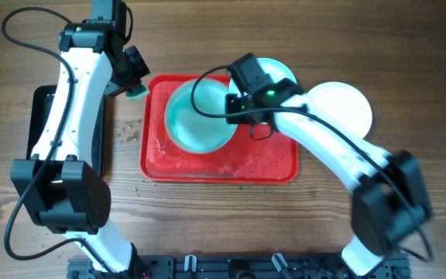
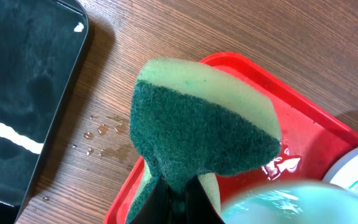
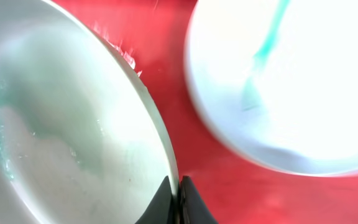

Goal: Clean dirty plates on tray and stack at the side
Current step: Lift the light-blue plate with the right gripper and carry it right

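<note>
From above, the red tray (image 1: 285, 167) is lying mid-table. The right gripper (image 1: 237, 108) is pinching the right rim of an aqua plate (image 1: 196, 120) over the tray's left half; I cannot tell if the plate is being lifted. A second aqua plate (image 1: 279, 71) is sitting at the tray's far right corner, largely hidden by the right arm. A white plate (image 1: 343, 105) is lying just off the tray's right side. The left gripper (image 1: 134, 87) is holding a green sponge (image 1: 136, 93) beside the tray's far left corner. A black tray (image 1: 41, 116) further left is mostly covered by the left arm.

In the left wrist view, the sponge (image 2: 197, 124) is being clamped between dark fingers (image 2: 160, 205), blocking much of the tray's corner (image 2: 303, 124). Water drops (image 2: 98, 134) are sitting on the wood beside it.

In the right wrist view, the fingers (image 3: 163, 202) are closing narrowly on the plate's rim (image 3: 61, 124). The second plate (image 3: 303, 81), blurred, is showing a teal smear.
</note>
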Controlling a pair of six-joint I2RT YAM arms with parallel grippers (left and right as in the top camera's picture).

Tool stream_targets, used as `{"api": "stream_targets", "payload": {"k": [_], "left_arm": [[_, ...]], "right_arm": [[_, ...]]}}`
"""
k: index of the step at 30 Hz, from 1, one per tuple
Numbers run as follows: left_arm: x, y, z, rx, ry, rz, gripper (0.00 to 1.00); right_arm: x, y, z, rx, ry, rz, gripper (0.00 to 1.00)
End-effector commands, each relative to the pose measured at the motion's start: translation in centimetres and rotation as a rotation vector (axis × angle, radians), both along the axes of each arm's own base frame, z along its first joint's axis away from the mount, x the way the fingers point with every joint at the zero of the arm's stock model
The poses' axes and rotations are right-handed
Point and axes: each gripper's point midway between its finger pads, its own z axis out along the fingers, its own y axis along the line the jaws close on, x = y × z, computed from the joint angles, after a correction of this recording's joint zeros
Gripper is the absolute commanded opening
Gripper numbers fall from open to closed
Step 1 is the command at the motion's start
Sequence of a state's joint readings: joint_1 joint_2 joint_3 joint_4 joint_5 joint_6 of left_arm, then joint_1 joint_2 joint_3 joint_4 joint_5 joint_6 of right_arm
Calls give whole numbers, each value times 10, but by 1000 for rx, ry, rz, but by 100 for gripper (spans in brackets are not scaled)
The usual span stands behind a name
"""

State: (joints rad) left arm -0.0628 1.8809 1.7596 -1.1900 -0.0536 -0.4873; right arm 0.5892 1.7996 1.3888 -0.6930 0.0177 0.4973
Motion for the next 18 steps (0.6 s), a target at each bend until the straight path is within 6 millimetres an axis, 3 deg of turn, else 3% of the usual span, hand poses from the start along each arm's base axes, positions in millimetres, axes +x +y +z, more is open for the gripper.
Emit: {"api": "stream_targets", "payload": {"k": [1, 5, 12, 18], "left_arm": [[1, -3, 2, -10, -4, -16, 4], [1, -4, 1, -16, -3, -17, 4], [1, -4, 1, -16, -3, -17, 4], [1, -4, 1, -16, -3, -17, 4]], "right_arm": [[19, -41, 45, -244, -232, -67, 4], [21, -58, 70, -473, -394, -119, 4], [-4, -22, 119, -769, -664, -17, 4], [-25, -11, 165, -982, -846, -54, 4]]}}
